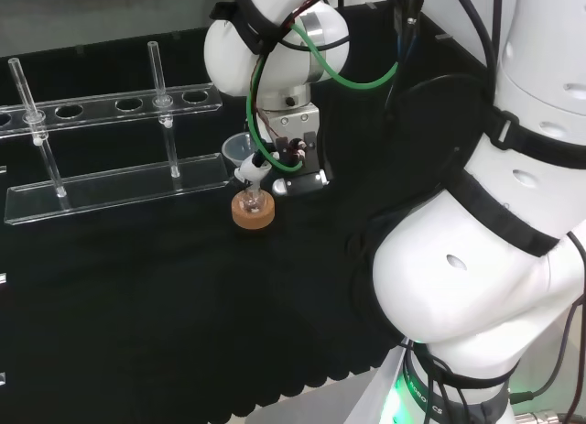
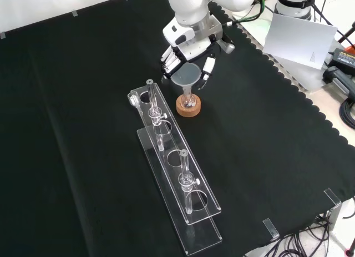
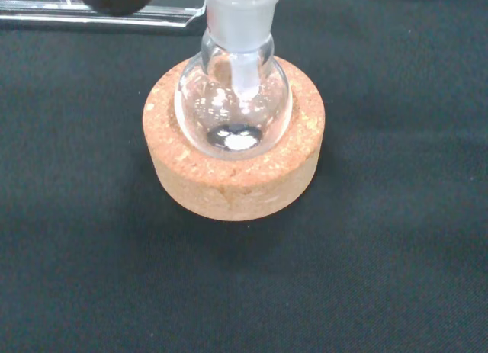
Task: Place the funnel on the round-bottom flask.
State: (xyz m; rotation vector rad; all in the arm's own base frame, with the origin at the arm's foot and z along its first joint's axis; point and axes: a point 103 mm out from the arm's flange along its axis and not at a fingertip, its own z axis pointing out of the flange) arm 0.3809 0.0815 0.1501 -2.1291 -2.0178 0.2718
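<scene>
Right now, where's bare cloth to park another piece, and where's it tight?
Front view: wide bare cloth right of the cork ring out to the scalloped edge, and left of the clear tube rack. Tight: the robot hand sits over the funnel on the round-bottom flask, and the rack's far end stands just beside the ring.
</scene>
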